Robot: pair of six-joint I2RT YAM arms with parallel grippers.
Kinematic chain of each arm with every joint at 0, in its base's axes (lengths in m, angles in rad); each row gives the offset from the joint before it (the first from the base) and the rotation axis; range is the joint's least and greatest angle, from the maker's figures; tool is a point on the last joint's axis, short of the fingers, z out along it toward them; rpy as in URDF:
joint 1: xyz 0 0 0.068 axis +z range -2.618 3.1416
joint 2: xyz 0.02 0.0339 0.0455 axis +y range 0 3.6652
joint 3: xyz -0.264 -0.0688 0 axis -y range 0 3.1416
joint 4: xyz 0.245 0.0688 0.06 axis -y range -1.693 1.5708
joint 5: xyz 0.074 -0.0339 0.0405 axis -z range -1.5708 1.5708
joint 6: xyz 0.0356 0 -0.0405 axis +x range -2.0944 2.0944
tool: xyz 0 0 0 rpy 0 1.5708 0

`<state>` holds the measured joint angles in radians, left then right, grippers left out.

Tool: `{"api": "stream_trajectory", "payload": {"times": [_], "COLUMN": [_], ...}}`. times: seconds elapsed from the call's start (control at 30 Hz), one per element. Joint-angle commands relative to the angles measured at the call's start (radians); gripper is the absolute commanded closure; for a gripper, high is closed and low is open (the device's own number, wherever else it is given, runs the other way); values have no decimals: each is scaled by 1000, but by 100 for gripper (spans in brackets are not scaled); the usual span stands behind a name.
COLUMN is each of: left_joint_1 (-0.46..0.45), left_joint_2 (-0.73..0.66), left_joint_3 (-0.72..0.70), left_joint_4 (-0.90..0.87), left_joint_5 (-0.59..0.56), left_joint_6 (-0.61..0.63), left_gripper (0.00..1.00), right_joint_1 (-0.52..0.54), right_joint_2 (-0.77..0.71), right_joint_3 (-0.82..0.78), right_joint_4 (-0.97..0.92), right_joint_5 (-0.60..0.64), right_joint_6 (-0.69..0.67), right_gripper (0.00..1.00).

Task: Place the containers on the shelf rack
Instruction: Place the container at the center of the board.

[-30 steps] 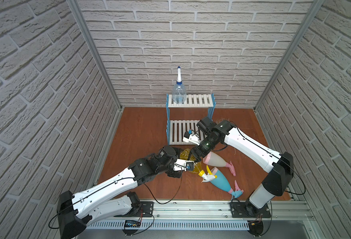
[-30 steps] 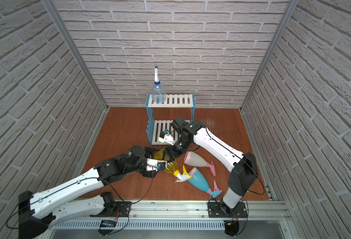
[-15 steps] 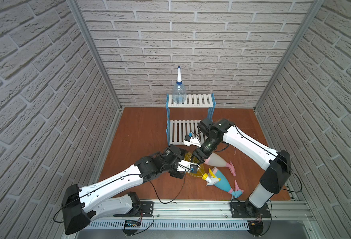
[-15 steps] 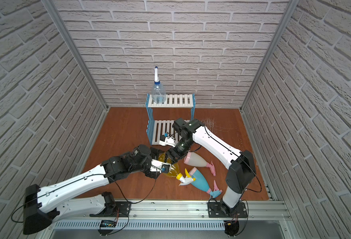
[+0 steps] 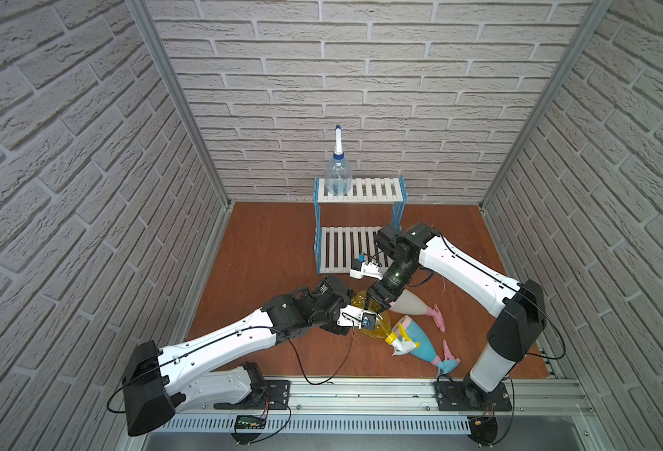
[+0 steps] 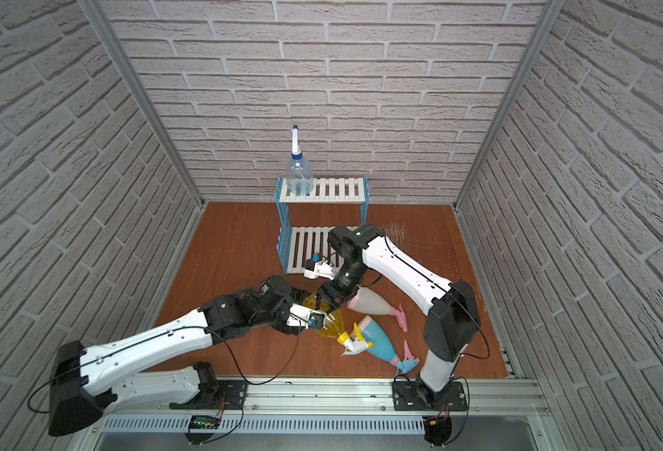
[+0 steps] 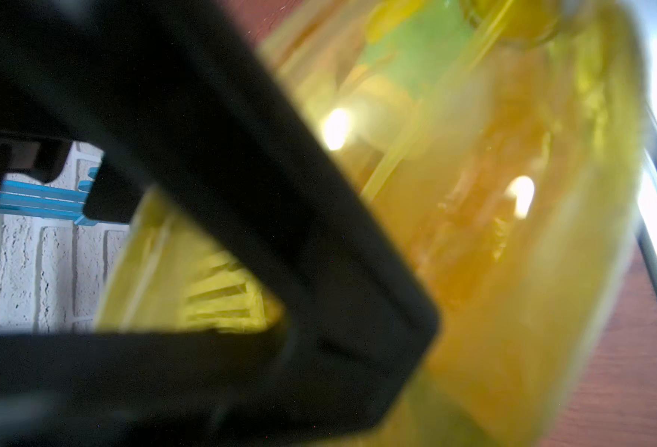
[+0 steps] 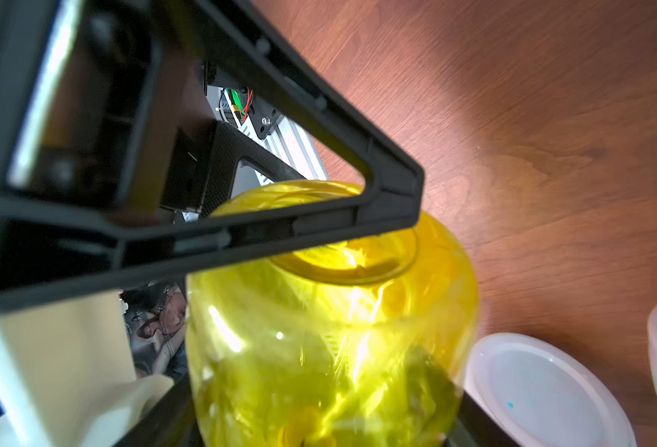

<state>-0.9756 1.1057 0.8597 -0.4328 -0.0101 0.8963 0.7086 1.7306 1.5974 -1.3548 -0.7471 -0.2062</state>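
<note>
1. Since a second ago the left arm has been pushed further in, and the left gripper is now brought up against the yellow bottle; the right arm is little changed
2. Nearest, the light blue bottle is seen lying on the wooden floor, ungripped, with the yellow bottle's nozzle held in the air above it
3. The yellow bottle is held low between both grippers; the right gripper is clamped wide across its base end, one jaw on either side in the right wrist view
4. One left finger is seen right beside the yellow body; whether the left jaws are closed on it cannot be told
5. Just behind, the cream bottle is left lying on the floor, untouched
6. Farthest, the shelf rack is stood at the back wall, with only the clear bottle upright on the top shelf
7. Judged: one of four placed, the second in hand, three left to be shelved
</note>
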Motion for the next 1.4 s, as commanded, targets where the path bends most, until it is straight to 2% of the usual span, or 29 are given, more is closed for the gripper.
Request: {"api": "stream_trajectory", "payload": {"times": [0.0,0.07,0.17,0.2,0.27,0.37,0.47,0.57,0.7,0.9,1.03,1.13,1.37], "left_joint_1": [-9,5,53,72,102,142,216,314,429,571,633,664,701], "left_joint_2": [5,1,-24,-38,-69,-132,-217,-315,-423,-486,-519,-569,-636], "left_joint_3": [-27,-34,-58,-70,-96,-134,-154,-166,-199,-234,-251,-282,-292], "left_joint_4": [52,56,68,75,79,73,34,10,39,120,118,97,21], "left_joint_5": [56,65,96,103,102,88,110,164,211,195,201,165,112], "left_joint_6": [-21,-48,-111,-125,-149,-168,-220,-306,-478,-838,-1009,-1096,-1218], "left_gripper": [30,25,3,2,2,2,2,2,2,2,2,2,2], "right_joint_1": [-3,-10,-25,-31,-36,-26,-15,7,78,183,203,213,249], "right_joint_2": [-34,-35,-45,-51,-65,-74,-107,-131,-85,84,132,163,222], "right_joint_3": [9,2,-26,-36,-64,-79,-130,-162,-126,-7,-20,-26,-36], "right_joint_4": [109,119,152,175,213,259,374,487,530,492,573,624,677], "right_joint_5": [-110,-104,-74,-58,7,171,267,302,340,423,447,462,493], "right_joint_6": [16,20,45,56,77,78,85,53,-36,-136,-142,-135,-131], "right_gripper": [23,23,23,23,24,26,25,25,25,25,25,25,17]}}
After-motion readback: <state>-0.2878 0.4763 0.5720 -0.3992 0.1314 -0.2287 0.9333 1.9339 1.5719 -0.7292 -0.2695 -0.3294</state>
